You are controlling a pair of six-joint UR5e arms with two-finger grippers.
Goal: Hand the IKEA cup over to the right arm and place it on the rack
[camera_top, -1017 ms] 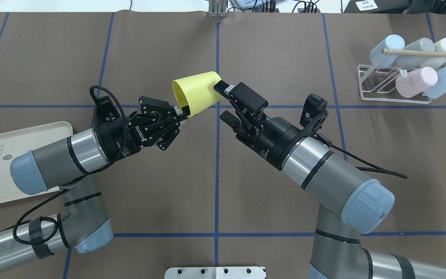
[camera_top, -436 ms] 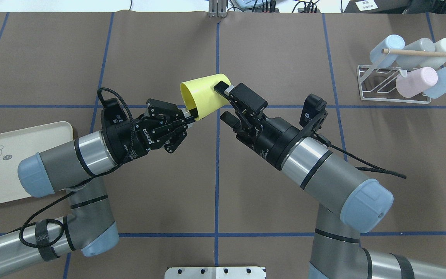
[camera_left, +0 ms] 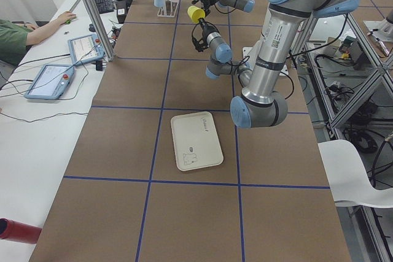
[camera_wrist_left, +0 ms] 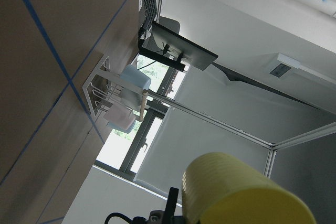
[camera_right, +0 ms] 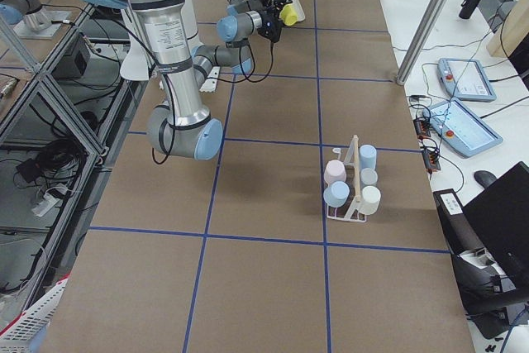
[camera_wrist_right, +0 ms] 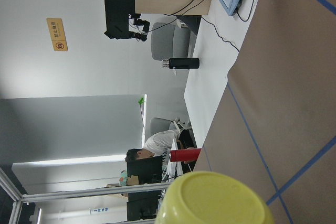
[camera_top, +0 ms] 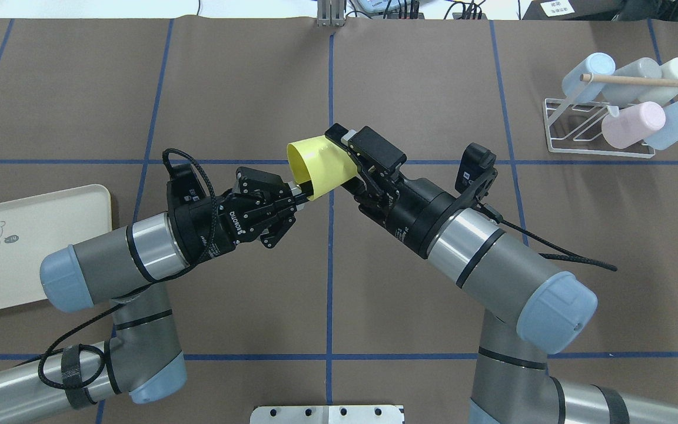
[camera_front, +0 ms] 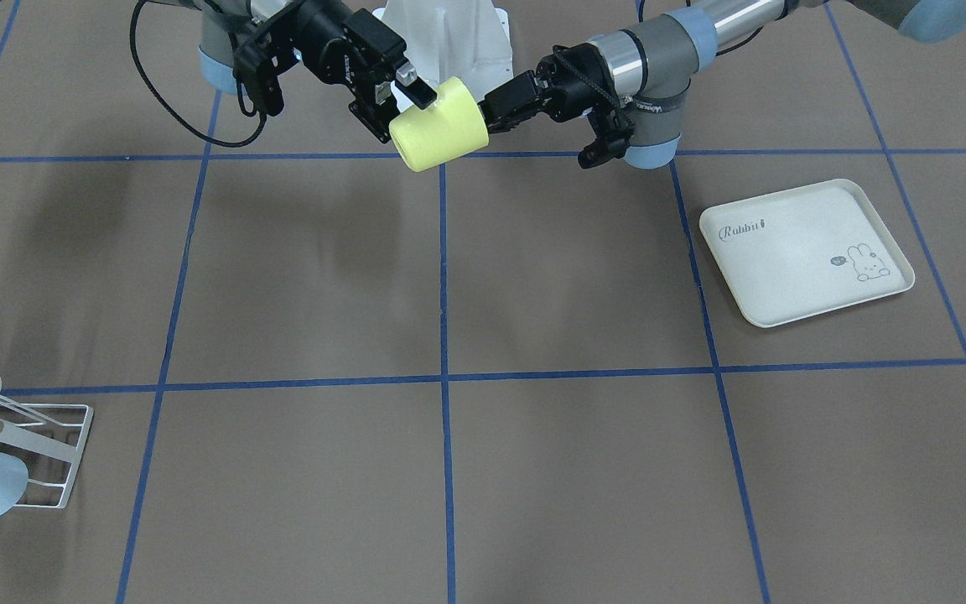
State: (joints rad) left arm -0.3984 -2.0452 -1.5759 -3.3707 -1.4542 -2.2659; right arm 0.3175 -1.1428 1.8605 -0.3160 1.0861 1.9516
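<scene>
The yellow IKEA cup (camera_top: 318,168) hangs on its side above the table's middle, its mouth turned toward the left arm. My left gripper (camera_top: 302,191) is shut on its rim. My right gripper (camera_top: 342,158) stands open, its fingers straddling the cup's closed end; one finger (camera_top: 336,133) lies along the cup's far side, the other is hidden behind the cup. The front-facing view shows the cup (camera_front: 441,126) between both grippers. The white wire rack (camera_top: 552,128) with its wooden dowel stands at the far right.
Several pastel cups (camera_top: 633,123) sit on the rack's prongs. A cream rabbit-print tray (camera_top: 33,247) lies on the left side. Blue tape lines cross the brown table. A metal plate (camera_top: 327,414) sits at the near edge.
My left arm has carried the cup rightward and a little nearer, sliding its closed end between the right gripper's open fingers. The right arm has stayed in place.
</scene>
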